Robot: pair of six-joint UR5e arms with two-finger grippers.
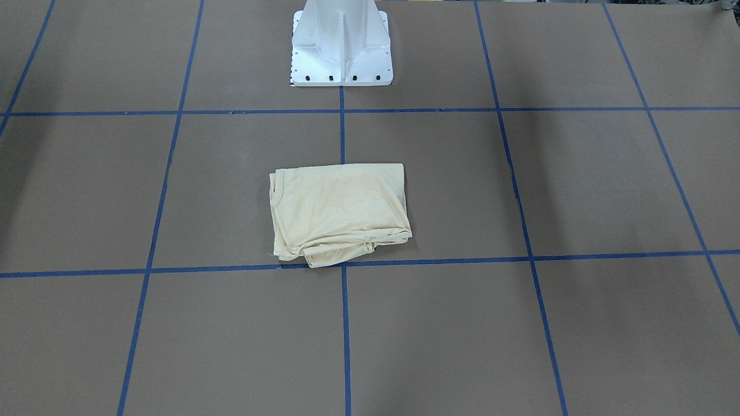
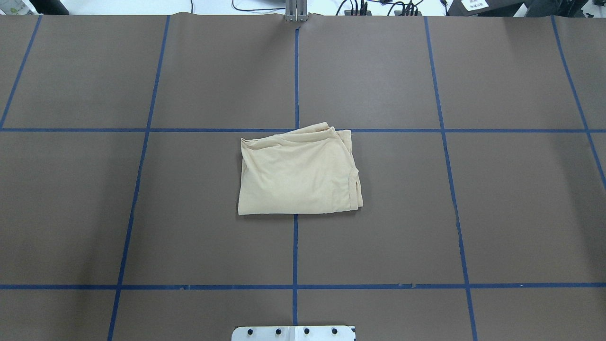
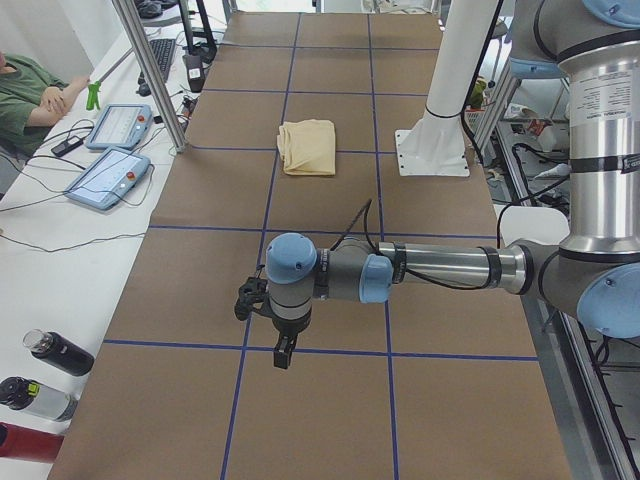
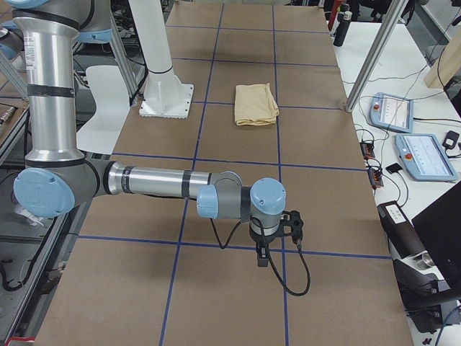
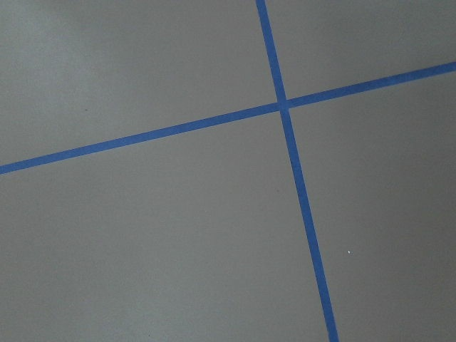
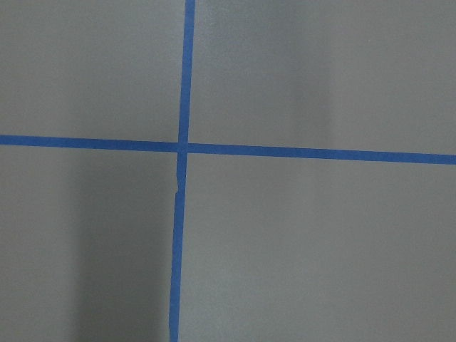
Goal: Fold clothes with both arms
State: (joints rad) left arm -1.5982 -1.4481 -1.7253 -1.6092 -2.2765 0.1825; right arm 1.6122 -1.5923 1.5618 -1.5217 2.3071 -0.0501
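The yellow T-shirt (image 2: pixel 298 175) lies folded into 1 small, thick bundle in the middle of the brown table (image 2: pixel 521 213). No claw is touching it. In the overhead view its 6 o'clock edge is neat and straight. Its 12 o'clock edge is bumpy, with many layers showing. A curved seam shows on its 3 o'clock side. It sits on top of a blue tape line (image 2: pixel 295 246). The white base (image 2: pixel 293 333) is at 6 o'clock from it, well apart.

In the view from the left end, the left arm (image 3: pixel 440 268) reaches out low over the table. The left claw (image 3: pixel 284 358) points down over a blue line, at 9 o'clock from the T-shirt (image 3: pixel 307 146) and far from it. I cannot tell if this claw is wide or narrow.

In the view from the right end, the right arm (image 4: pixel 151 180) reaches out the same way. The right claw (image 4: pixel 262 258) points down, at 3 o'clock from the T-shirt (image 4: pixel 256 103) and far away. I cannot tell its state either.

Both wrist cameras show only brown table and 2 crossing blue lines.
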